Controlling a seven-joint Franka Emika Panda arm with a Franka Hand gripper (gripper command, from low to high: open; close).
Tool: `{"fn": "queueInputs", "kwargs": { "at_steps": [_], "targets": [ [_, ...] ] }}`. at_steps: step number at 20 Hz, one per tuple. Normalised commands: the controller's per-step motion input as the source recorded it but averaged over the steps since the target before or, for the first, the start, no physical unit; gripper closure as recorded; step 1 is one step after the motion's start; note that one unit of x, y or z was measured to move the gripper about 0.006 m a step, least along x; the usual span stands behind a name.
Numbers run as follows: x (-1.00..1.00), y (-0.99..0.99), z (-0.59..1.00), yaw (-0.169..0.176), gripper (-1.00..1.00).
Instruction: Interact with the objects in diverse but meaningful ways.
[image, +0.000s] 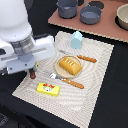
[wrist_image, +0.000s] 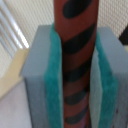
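Note:
My gripper (image: 31, 69) hangs over the striped placemat's edge at the exterior view's left, shut on the dark brown sausage (image: 32, 75). In the wrist view the sausage (wrist_image: 75, 45), reddish-brown with dark stripes, stands upright between the teal pads (wrist_image: 51, 85) of the grey fingers. The orange-brown scored bread loaf (image: 70, 65) lies on a round wooden plate (image: 58, 71) mid-mat. A yellow rectangular block (image: 48, 89) rests near the mat's front edge. The light blue gabled carton (image: 76, 39) stands at the mat's far side.
Two orange-handled utensils (image: 86, 58) (image: 73, 83) lie beside the plate on the placemat (image: 95, 90). Grey pots (image: 67, 8) (image: 90, 14) and a bowl (image: 123, 17) sit on a pink board at the back. The arm's white body fills the upper left.

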Motion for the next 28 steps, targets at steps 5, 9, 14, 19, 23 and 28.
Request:
{"fn": "queueInputs", "kwargs": {
  "at_steps": [5,9,14,19,23,28],
  "targets": [
    [0.17,-0.3,-0.33,0.011,-1.0],
    [0.02,-0.15,0.3,0.019,-1.0],
    [0.04,-0.04,1.0,0.03,-1.0],
    [0.14,0.0,1.0,0.038,-1.0],
    [0.36,0.0,1.0,0.048,-1.0],
    [0.79,0.0,0.61,0.053,-1.0]
  ]
}}
